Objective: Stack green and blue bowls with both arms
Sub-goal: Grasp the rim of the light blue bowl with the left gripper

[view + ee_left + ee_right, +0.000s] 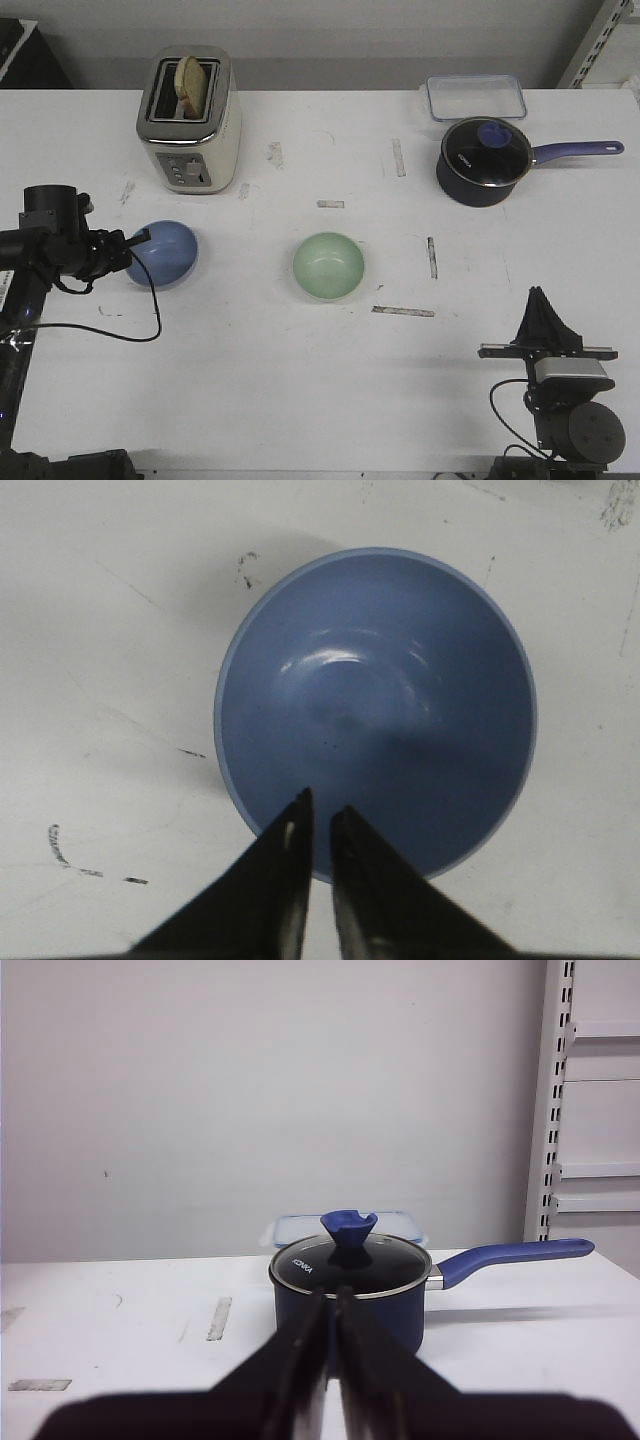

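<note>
The light blue bowl (165, 253) sits on the white table at the left and fills the left wrist view (375, 710), seen from above. My left gripper (138, 240) hangs over the bowl's left rim. Its jaws are shut with only a thin slit between them, and its tips (320, 805) lie over the rim and hold nothing. The pale green bowl (328, 266) stands upright in the middle of the table. My right gripper (540, 298) is shut and empty near the table's front right edge (330, 1300), far from both bowls.
A cream toaster (189, 120) with toast stands at the back left. A dark blue lidded saucepan (484, 160) with a long handle is at the back right, straight ahead of the right gripper (350, 1280). A clear lidded box (476, 98) lies behind it.
</note>
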Robot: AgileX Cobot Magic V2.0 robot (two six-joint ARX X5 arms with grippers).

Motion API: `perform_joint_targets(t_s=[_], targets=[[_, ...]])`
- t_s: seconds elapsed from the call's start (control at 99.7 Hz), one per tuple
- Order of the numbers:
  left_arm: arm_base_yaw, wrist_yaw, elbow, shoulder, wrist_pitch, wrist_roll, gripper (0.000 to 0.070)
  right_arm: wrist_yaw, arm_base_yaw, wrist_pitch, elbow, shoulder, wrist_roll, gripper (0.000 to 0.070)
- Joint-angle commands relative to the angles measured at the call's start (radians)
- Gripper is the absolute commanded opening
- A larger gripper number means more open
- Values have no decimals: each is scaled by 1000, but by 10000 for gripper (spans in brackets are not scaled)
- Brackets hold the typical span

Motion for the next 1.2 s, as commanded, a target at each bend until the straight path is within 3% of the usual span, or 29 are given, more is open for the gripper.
perform_joint_targets(t_s=[0.0,0.06,0.271,0.361,0.421,0.903,0.963,1.003,1.134,1.194], targets=[[24,61,21,34,-15,12,205,0,0,10,-1,-1,-10,0],[49,77,21,55,-23,12,292,0,0,10,-1,-1,-10,0],[117,73,21,101,-24,13,347,0,0,10,-1,-1,-10,0],[138,73,21,127,-16,16,453,0,0,10,-1,-1,-10,0],[144,73,21,150,-13,20,489,0,0,10,-1,-1,-10,0],[84,73,21,325,54,23,479,0,0,10,-1,-1,-10,0],[77,72,21,338,59,14,461,0,0,10,-1,-1,-10,0],[76,68,21,339,61,7,413,0,0,10,-1,-1,-10,0],[67,66,21,339,77,3,110,0,0,10,-1,-1,-10,0],[63,66,21,339,76,3,13,0,0,10,-1,-1,-10,0]])
